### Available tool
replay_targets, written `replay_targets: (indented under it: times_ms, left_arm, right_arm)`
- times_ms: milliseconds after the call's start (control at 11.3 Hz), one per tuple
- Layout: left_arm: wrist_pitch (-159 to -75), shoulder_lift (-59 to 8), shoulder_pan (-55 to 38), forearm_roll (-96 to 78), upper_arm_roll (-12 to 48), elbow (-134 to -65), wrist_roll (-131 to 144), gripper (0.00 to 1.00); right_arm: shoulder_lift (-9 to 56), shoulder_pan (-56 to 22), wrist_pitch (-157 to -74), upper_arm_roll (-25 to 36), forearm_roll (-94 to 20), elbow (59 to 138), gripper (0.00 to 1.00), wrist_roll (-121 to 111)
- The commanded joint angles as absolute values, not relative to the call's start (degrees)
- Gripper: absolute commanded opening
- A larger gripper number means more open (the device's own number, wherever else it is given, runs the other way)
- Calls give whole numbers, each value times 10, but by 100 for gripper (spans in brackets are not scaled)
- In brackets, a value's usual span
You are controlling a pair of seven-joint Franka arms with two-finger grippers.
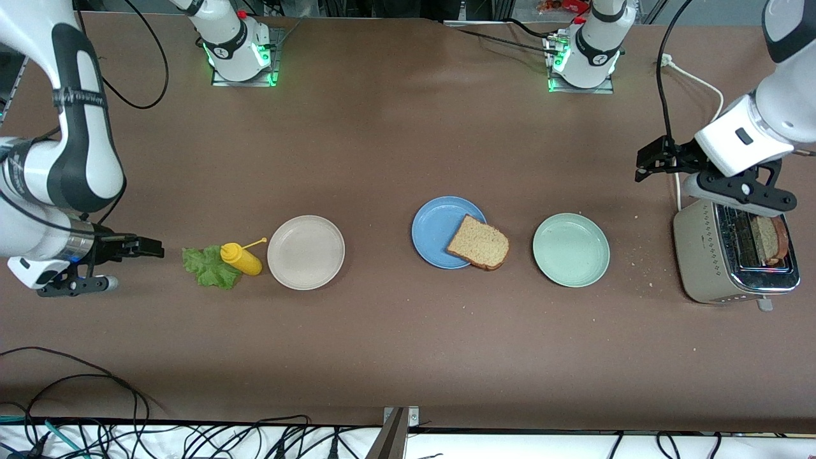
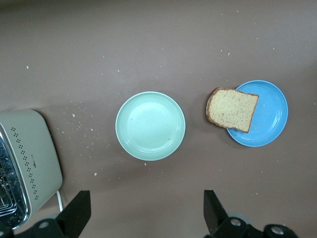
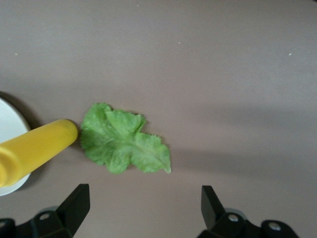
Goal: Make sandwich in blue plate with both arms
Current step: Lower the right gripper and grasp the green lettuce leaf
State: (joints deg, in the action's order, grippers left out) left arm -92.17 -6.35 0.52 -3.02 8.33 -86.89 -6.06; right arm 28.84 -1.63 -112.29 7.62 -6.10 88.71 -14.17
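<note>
Building: sandwich on blue plate (image 1: 433, 229), one slice down, lettuce and second slice not yet on.
Bread 1: slice (image 1: 478, 243) at frame centre, lying on the plate's edge toward the left arm's end, one corner hanging over the rim onto the desk (image 1: 395, 344).
Bread 2: slice (image 1: 770, 240) standing in the toaster (image 1: 733, 255), right edge of frame.
Lettuce: leaf (image 1: 207, 266) flat on the desk, left-centre of frame, touching the yellow bottle (image 1: 242, 258); bottle lies on its side between the leaf and the white plate (image 1: 306, 252).
Green plate (image 1: 571, 249): bare, between blue plate and toaster.
Right claw (image 1: 150, 247): left edge of frame, well above bare desk just beside the leaf, released, jaws spread wide, nothing held. Wrist view shows leaf (image 3: 124, 145) between the fingers' line of approach, bottle (image 3: 34, 151) off to one side.
Left claw (image 1: 647, 162): upper right of frame, over the desk beside the toaster, released, nothing held. Its wrist view looks down on green plate (image 2: 150, 125) and blue plate (image 2: 265, 113).
Key relation: leaf lies straight ahead of the right claw toward frame centre, with the bottle right after it. Leaf's long axis runs roughly along that same line. Right arm is far nearer the leaf; left arm is nearer the toaster slice.
Judgement: lettuce pick looks like the next step, right arm's job. Risk: bottle touches the leaf, so a grasp on that end could nudge it; the bare end nearest the claw looks safer.
</note>
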Motion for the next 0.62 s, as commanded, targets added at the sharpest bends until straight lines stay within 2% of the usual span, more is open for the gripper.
replay_targets:
  times_ms: [0, 178, 533]
  left_arm:
    - [-970, -6, 0, -11, 73, -949, -65, 100]
    - [-969, 4, -3, 39, 74, -951, -91, 100]
    - [-950, -6, -1, 25, 76, -934, -84, 100]
  right_arm:
    - [343, -5, -1154, 74, -105, 878, 100, -176]
    - [379, -9, -1198, 69, -119, 879, 100, -174]
    - [411, -16, -1225, 51, -134, 877, 100, -169]
